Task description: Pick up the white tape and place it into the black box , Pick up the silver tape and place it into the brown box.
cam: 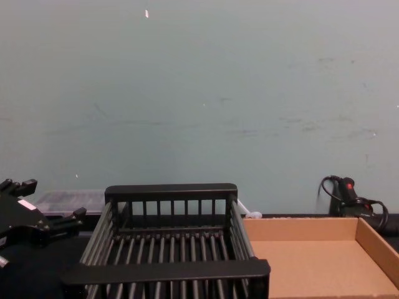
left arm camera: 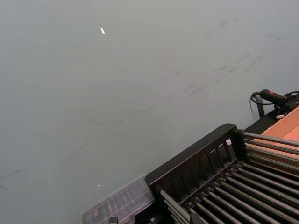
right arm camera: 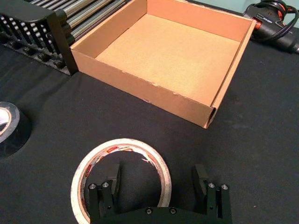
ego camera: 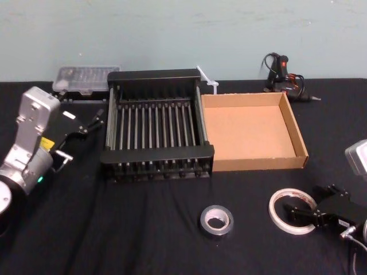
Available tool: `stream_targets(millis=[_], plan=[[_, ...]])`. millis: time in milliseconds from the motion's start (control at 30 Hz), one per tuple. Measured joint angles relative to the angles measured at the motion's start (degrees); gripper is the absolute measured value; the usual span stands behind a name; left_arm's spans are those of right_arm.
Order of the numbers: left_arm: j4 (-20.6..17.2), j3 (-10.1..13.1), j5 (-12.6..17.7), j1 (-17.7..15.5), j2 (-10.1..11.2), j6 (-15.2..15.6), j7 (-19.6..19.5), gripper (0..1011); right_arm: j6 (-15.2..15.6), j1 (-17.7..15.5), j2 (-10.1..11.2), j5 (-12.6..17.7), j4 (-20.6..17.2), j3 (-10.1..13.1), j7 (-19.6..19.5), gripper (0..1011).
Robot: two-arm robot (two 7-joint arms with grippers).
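The white tape (ego camera: 279, 201) lies flat on the black cloth at the front right. My right gripper (ego camera: 305, 205) is open and low over its right side. In the right wrist view one finger (right arm camera: 111, 185) stands inside the white tape (right arm camera: 93, 161) ring and the other outside it, with the rim between them under the right gripper (right arm camera: 159, 187). The silver tape (ego camera: 217, 221) lies flat left of it, also seen as the silver tape (right arm camera: 9, 128). The black box (ego camera: 155, 153) stands mid-table with the brown box (ego camera: 255, 163) touching its right side. My left gripper (ego camera: 89, 122) hangs open left of the black box.
A clear plastic case (ego camera: 86, 80) sits behind the black box's left corner. A glue gun (ego camera: 284, 74) with its cord lies behind the brown box, and a small white plastic piece (ego camera: 207, 80) lies at the back between the black box and the brown box. A pale wall closes the back.
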Motion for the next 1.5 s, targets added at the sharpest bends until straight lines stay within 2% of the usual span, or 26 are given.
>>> stream_targets(millis=[400, 1500], plan=[[0.00, 0.00, 0.00, 0.00, 0.00, 0.00, 0.00, 1001, 0.67, 0.09, -0.78, -0.99, 0.15, 0.61, 0.40, 1002], [0.00, 0.00, 0.00, 0.00, 0.00, 0.00, 0.00, 1001, 0.54, 0.06, -0.64, -0.93, 0.10, 0.50, 0.32, 985]])
